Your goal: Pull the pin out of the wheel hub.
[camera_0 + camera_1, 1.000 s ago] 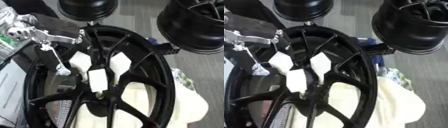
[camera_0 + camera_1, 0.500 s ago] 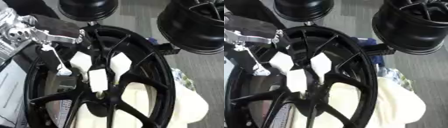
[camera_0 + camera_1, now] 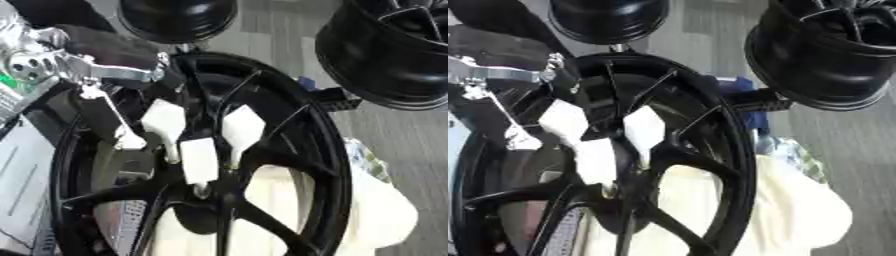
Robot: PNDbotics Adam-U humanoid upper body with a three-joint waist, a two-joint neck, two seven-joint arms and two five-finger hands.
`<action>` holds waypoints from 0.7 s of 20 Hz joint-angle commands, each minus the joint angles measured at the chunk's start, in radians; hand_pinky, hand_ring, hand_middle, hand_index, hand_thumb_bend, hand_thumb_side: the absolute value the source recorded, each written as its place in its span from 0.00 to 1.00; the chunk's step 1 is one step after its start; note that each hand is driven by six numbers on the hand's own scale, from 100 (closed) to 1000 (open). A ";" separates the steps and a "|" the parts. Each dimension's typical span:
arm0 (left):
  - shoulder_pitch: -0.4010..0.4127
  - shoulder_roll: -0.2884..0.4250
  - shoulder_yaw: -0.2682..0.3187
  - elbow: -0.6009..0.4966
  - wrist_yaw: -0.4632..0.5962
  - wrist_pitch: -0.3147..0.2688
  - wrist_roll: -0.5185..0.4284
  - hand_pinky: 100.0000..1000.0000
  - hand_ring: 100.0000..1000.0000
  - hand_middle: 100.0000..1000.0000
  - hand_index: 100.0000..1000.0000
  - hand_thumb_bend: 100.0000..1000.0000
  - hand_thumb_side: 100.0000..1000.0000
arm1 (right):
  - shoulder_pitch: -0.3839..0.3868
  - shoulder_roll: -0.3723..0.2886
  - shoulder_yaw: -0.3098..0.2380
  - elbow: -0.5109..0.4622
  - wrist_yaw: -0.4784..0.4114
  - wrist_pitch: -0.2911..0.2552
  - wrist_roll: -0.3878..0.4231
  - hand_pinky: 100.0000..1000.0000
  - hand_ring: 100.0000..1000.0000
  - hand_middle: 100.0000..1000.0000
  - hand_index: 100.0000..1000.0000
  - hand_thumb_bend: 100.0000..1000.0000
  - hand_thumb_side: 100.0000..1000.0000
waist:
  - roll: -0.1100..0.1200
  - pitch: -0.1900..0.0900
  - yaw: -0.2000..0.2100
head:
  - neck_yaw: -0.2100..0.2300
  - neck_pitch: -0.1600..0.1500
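No readable writing; upper left, the left hand (image 3: 83, 70) reaches the black wheel's rim, fingers' state unclear.

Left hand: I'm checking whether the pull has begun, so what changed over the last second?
Almost nothing. The left hand stays at the upper left rim of the wheel, its fingers still near the left white-headed pin; any shift is too slight to tell. Three white-headed pins stand in the hub. The other wheels and the cream cloth stayed put.

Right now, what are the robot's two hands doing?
Left hand: at the black wheel's upper left rim; whether it's open or closed cannot be told.
Right hand: not in view.
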 commanded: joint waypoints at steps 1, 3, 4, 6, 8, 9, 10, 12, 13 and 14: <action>-0.018 0.043 0.043 -0.034 0.017 0.013 0.015 0.70 0.43 0.11 0.35 0.01 0.07 | 0.002 -0.026 -0.016 -0.018 0.008 0.102 -0.104 0.81 0.56 0.62 0.83 0.38 0.19 | 0.001 -0.024 0.000 | 0.001 -0.009; -0.023 0.054 0.060 -0.051 0.031 0.018 0.015 0.70 0.43 0.11 0.35 0.02 0.06 | 0.003 -0.027 -0.016 -0.018 0.009 0.104 -0.104 0.81 0.56 0.62 0.83 0.38 0.19 | 0.001 -0.025 0.001 | 0.000 -0.009; -0.027 0.061 0.069 -0.060 0.038 0.020 0.014 0.70 0.43 0.11 0.35 0.02 0.06 | 0.004 -0.027 -0.016 -0.018 0.009 0.104 -0.104 0.81 0.56 0.62 0.83 0.38 0.19 | 0.002 -0.025 0.002 | -0.001 -0.008; -0.032 0.079 0.091 -0.079 0.057 0.024 0.014 0.70 0.44 0.11 0.35 0.01 0.06 | 0.004 -0.028 -0.017 -0.018 0.010 0.105 -0.104 0.81 0.56 0.62 0.83 0.38 0.19 | 0.002 -0.026 0.004 | -0.002 -0.008; -0.032 0.101 0.119 -0.093 0.079 0.031 0.022 0.70 0.44 0.12 0.35 0.01 0.06 | 0.005 -0.029 -0.017 -0.018 0.011 0.105 -0.104 0.81 0.56 0.62 0.83 0.38 0.19 | 0.003 -0.026 0.005 | -0.004 -0.008; -0.030 0.115 0.135 -0.096 0.089 0.033 0.030 0.70 0.44 0.12 0.36 0.00 0.05 | 0.005 -0.030 -0.018 -0.018 0.013 0.105 -0.104 0.81 0.56 0.62 0.83 0.39 0.19 | 0.003 -0.026 0.005 | -0.006 -0.009; -0.023 0.133 0.156 -0.097 0.097 0.037 0.043 0.70 0.44 0.12 0.36 0.00 0.05 | 0.006 -0.030 -0.019 -0.018 0.014 0.106 -0.104 0.81 0.56 0.62 0.83 0.39 0.19 | 0.003 -0.025 0.005 | -0.008 -0.011; 0.004 0.172 0.207 -0.091 0.116 0.052 0.083 0.70 0.45 0.12 0.36 0.00 0.05 | 0.007 -0.031 -0.022 -0.018 0.017 0.107 -0.104 0.81 0.56 0.62 0.83 0.39 0.19 | 0.004 -0.023 0.006 | -0.010 -0.013; 0.021 0.190 0.235 -0.082 0.127 0.062 0.111 0.70 0.45 0.12 0.36 0.00 0.06 | 0.008 -0.031 -0.024 -0.018 0.018 0.108 -0.104 0.81 0.56 0.62 0.83 0.39 0.19 | 0.004 -0.022 0.006 | -0.012 -0.013; 0.039 0.209 0.269 -0.062 0.143 0.076 0.149 0.71 0.45 0.12 0.37 0.00 0.07 | 0.009 -0.031 -0.028 -0.018 0.019 0.109 -0.104 0.81 0.56 0.62 0.83 0.39 0.19 | 0.005 -0.021 0.006 | -0.015 -0.013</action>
